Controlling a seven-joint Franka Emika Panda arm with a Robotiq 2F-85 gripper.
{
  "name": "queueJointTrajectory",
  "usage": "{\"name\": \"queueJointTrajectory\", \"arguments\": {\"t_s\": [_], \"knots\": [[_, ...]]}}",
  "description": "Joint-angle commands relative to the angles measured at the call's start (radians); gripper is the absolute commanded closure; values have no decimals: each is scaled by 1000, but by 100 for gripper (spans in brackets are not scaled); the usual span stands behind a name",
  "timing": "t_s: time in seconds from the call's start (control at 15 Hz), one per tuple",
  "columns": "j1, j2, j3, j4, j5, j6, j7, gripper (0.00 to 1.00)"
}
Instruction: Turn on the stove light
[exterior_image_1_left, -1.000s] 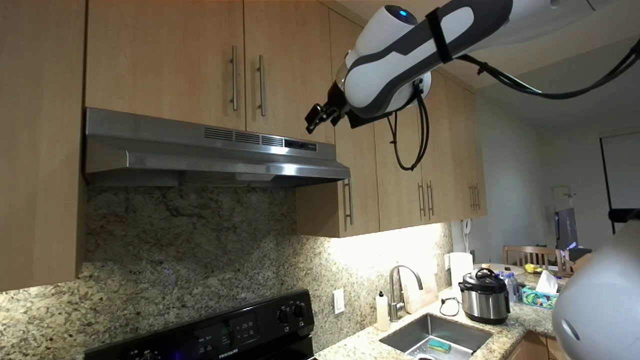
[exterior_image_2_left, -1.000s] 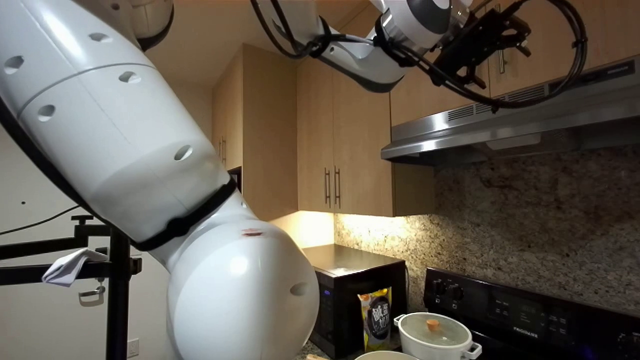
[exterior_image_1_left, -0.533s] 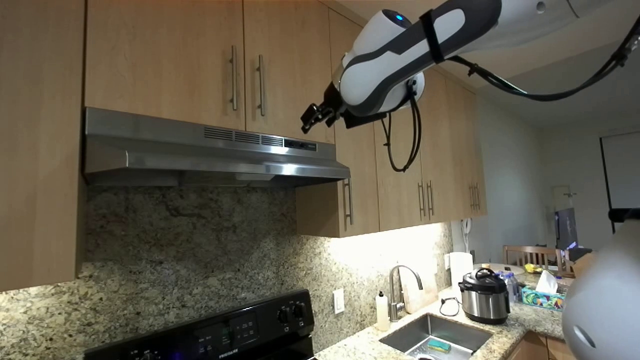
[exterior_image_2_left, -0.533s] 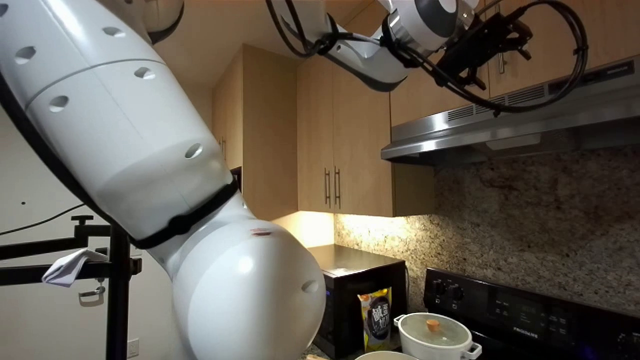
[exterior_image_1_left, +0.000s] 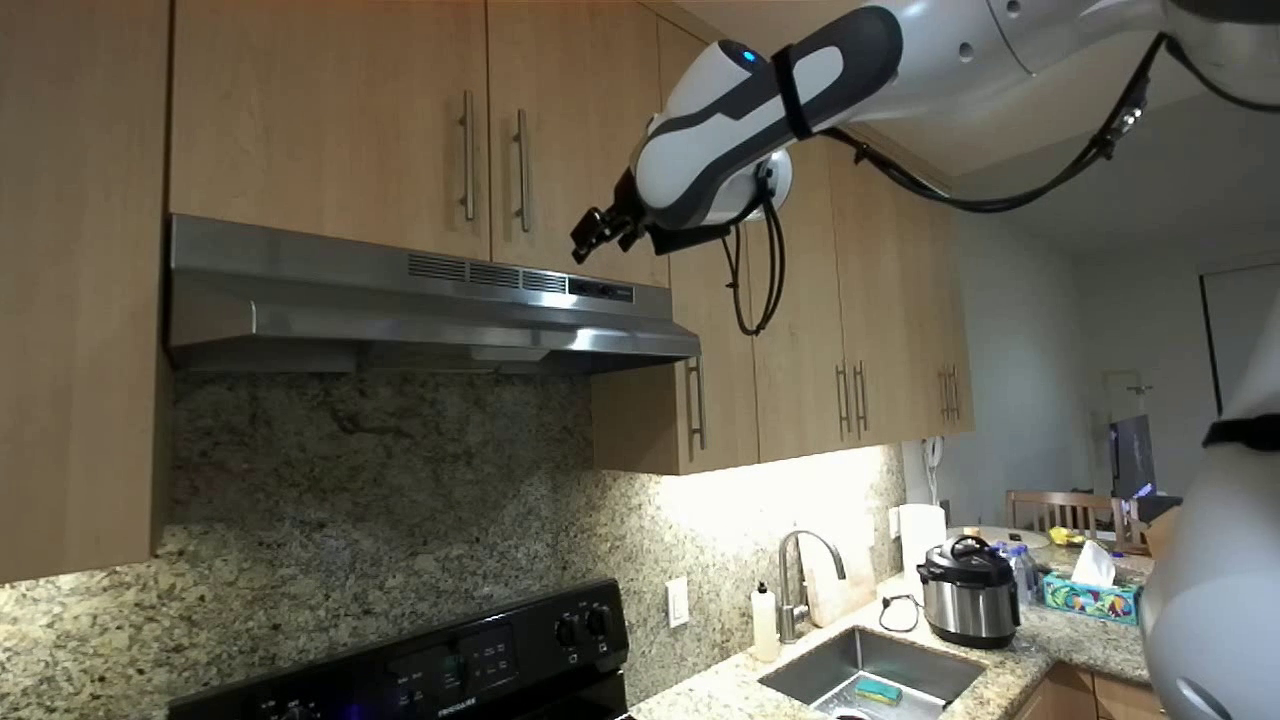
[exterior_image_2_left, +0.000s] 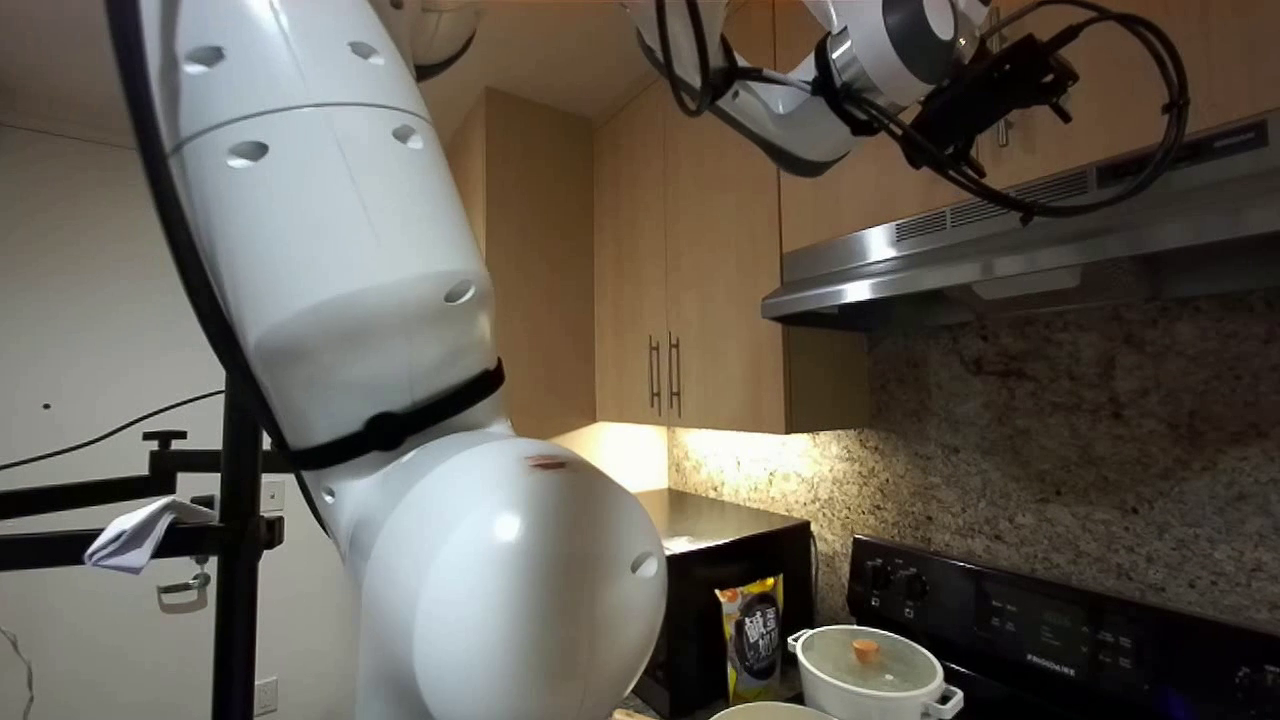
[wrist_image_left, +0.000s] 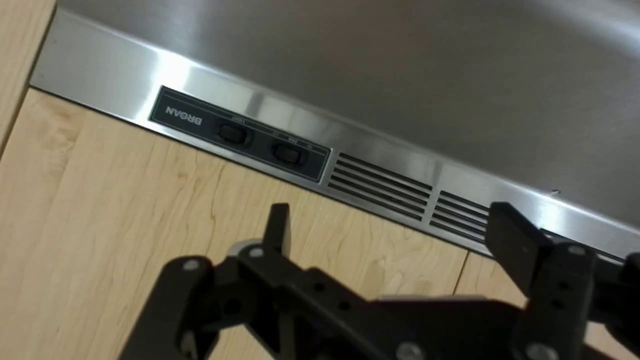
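The stove light (exterior_image_2_left: 1028, 284), seemingly unlit, sits under the range hood (exterior_image_1_left: 400, 312), below the gripper (wrist_image_left: 389, 220); its switch (wrist_image_left: 233, 133) lies beyond the spread, empty fingers (wrist_image_left: 275, 227). Approach seems in hand; next calls for aligning one finger to press it.

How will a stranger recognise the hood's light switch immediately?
Find the steel range hood under the wooden cabinets. Beside its vent slots sits a black panel. Its light switch, marked LIGHT, is nearer the BROAN lettering; the fan switch is nearer the slots.
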Motion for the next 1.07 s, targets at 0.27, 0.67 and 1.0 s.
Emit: {"name": "queueJointTrajectory", "arguments": {"t_s": [0.27, 0.67, 1.0], "knots": [[62, 79, -9, 73, 87, -2, -32, 0], [52, 107, -15, 87, 96, -4, -26, 0], [36, 134, -37, 108, 113, -16, -45, 0]]}}
